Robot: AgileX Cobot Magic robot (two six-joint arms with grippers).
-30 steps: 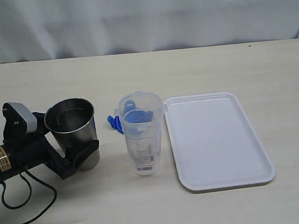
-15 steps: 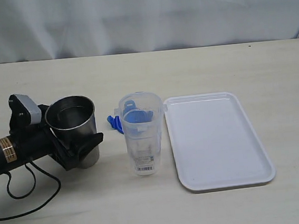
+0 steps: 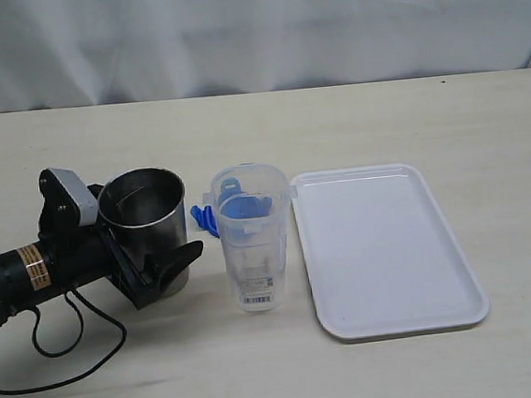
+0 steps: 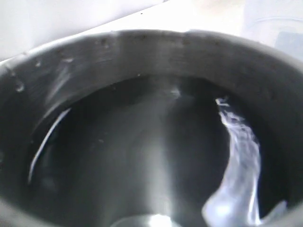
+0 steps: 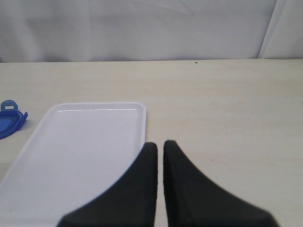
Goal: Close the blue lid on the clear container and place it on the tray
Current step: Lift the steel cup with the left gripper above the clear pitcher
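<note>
Left pincer (image 3: 183, 240) is spread wide and sits around a steel cup (image 3: 141, 225). One black finger sits in front of the cup and the other is hidden behind it. Right pincer (image 5: 160, 143) has its two black fingers pressed together with nothing between them. Only its own camera shows it.

The container (image 3: 251, 247) stands upright on the tabletop (image 3: 380, 113), between the cup and the tray (image 3: 464, 307). It is tall, clear plastic, thinner at the bottom, with a small barcode label low down. Its top is open.

The lid (image 3: 204, 220) is blue and lies just behind the container. A bit pokes out on the cup side, and the rest shows through the clear wall. The right wrist view shows one corner of the lid (image 5: 9, 120) flat on the tabletop, a little way from the tray (image 5: 85, 142).

The tray is white and flat, with round corners and a low rim. The container is just beside its edge; I cannot tell if they touch. There is a small gap between the cup and the container.

The left wrist view looks down into the cup (image 4: 142, 142), which is dark and shiny inside.

Lots of bare tabletop lies behind the things and past the tray.
</note>
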